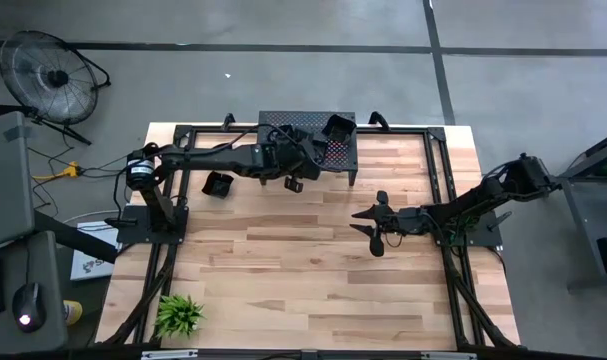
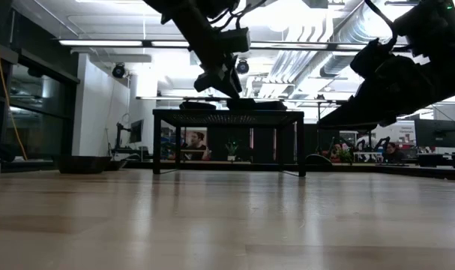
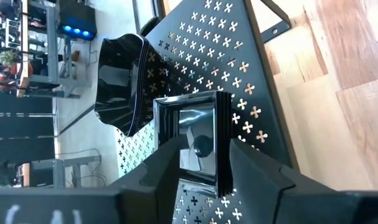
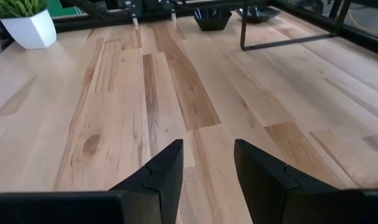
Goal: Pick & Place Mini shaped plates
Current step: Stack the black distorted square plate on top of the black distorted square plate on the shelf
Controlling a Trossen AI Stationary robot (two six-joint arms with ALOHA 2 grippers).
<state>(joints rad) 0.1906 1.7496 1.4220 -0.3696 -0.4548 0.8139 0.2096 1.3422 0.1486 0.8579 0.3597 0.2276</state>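
— Grey concrete floor was seen around a pale wooden table. How was the left arm posed?

— It was stretched from its base at the table's left edge across to the black perforated stand at the far side. Its wrist was bent down over the stand's top.

— And its jaws?

— They were seen apart, set just over a stack of square plates resting on the stand's top. Whether the stack was touched by them could not be told.

— Was anything else carried by the stand?

— A second stack, of lobed plates, was seen on the same top, just beyond the square ones and apart from them.

— Were any plates found off the stand?

— Two black dishes were seen lying on the table, just beside the stand's left end.

— How was the right arm held?

— It was reached in from the table's right edge and held low and nearly level above the bare boards near the middle, well apart from the stand. Its jaws were spread and nothing was held between them.

— What else was noted?

— A small green plant was seen at the near left corner of the table, and a fan on the floor beyond the left side.
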